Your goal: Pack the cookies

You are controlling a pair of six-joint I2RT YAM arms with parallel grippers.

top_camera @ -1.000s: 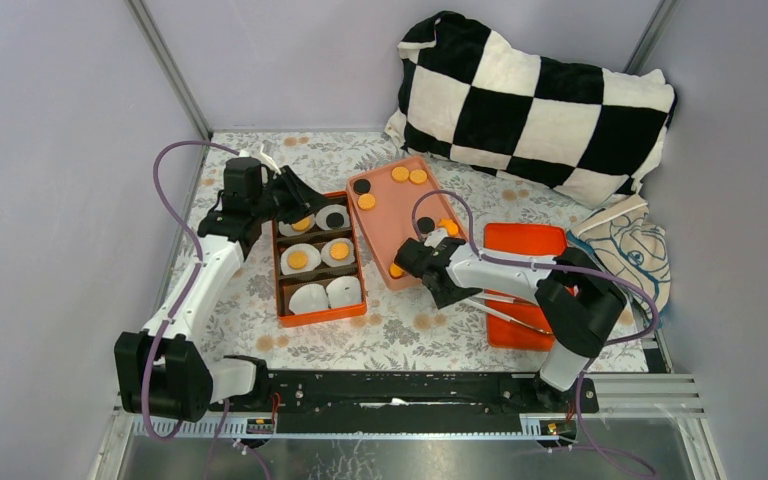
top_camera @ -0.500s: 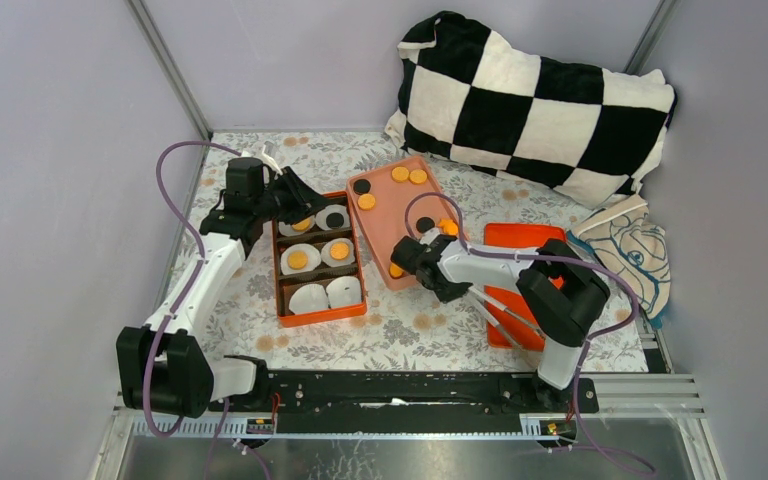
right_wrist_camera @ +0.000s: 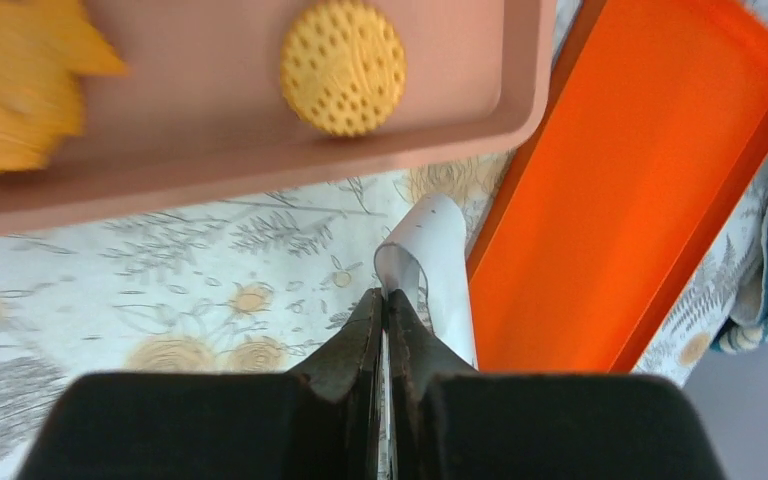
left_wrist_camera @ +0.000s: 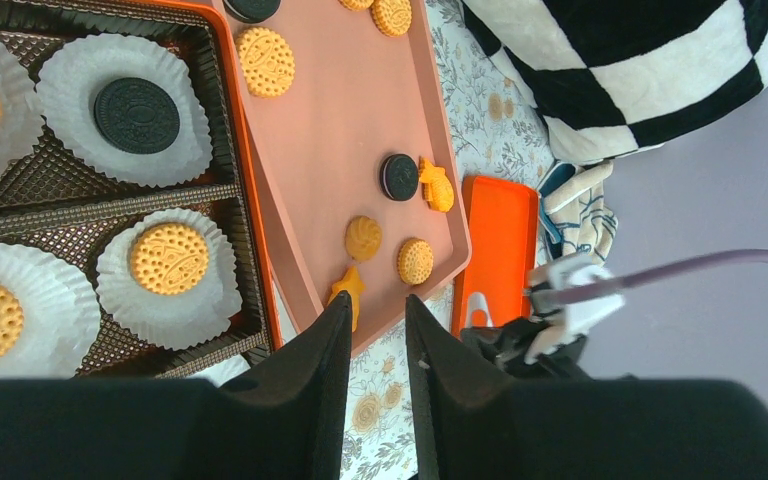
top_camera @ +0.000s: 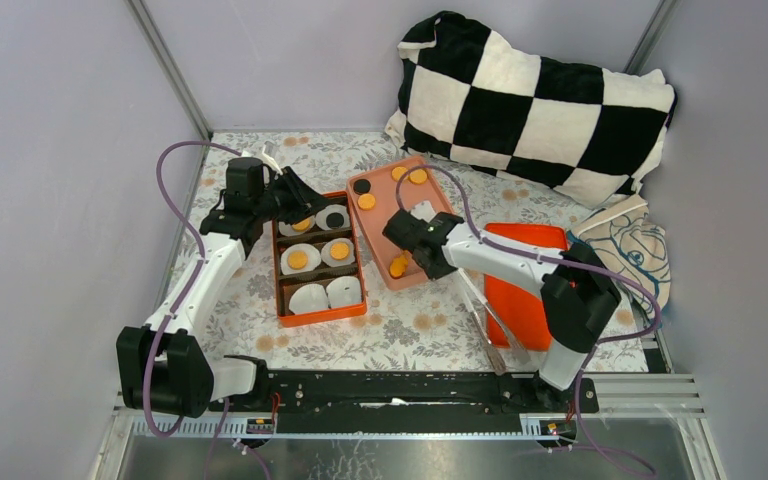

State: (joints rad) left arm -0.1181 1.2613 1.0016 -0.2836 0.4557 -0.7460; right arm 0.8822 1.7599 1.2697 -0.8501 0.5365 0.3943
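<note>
FILLING THE BOX: Below a checkered pillow (top_camera: pixel 535 100) at the far side of a flower-print table (top_camera: pixel 420 325), two robot arms pack cookies. A flat orange lid (top_camera: pixel 530 300) lies to the right, apparently set aside so the orange box (top_camera: pixel 320 315) stands open; the pink tray (top_camera: pixel 378 235) touching it serves as the supply. Four of the box's paper cups (top_camera: pixel 310 297) each hold one of the cookies (top_camera: pixel 298 260) (three golden, one black). The two nearest cups are empty, and more cookies lie loose on the tray. The left gripper (left_wrist_camera: pixel 378 302) hovers over the box's far end, fingers slightly apart with nothing between them, well placed to reach the far cups. The right gripper (right_wrist_camera: pixel 385 295), fingers pressed together, points just off the tray's near edge. A curled white strip (right_wrist_camera: pixel 430 250) sits at its tips; whether it is pinched cannot be told. A second earlier those fingers stood apart; the right arm has since swung over the tray, hiding two cookies. The left arm has not moved.
</note>
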